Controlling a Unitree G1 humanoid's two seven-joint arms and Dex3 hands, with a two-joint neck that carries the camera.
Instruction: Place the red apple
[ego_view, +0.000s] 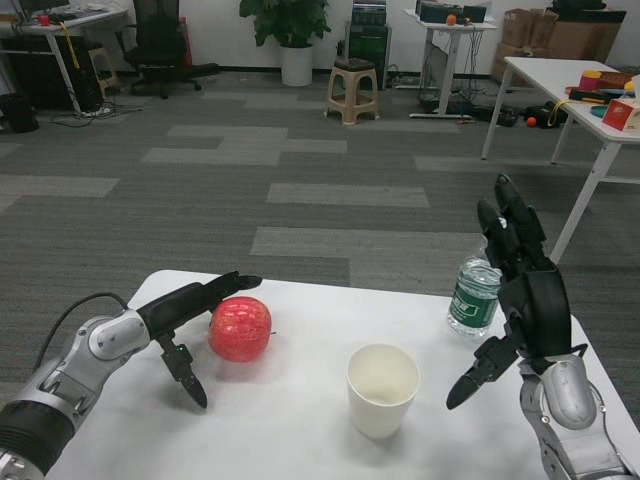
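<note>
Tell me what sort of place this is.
Likely an office or lab workroom: grey carpet tiles, a black office chair at a desk, and white worktables with clutter and cardboard boxes.

The apple (240, 328) sits on the table (300, 430) just to the right of the left hand (195, 320), touching its upper fingers, with the thumb hanging before it. The cup (382, 388) stands between the two hands, left of the right hand (520, 300). The bottle (473, 294) stands just left of the right hand, behind the cup, near the table's far edge.
</note>
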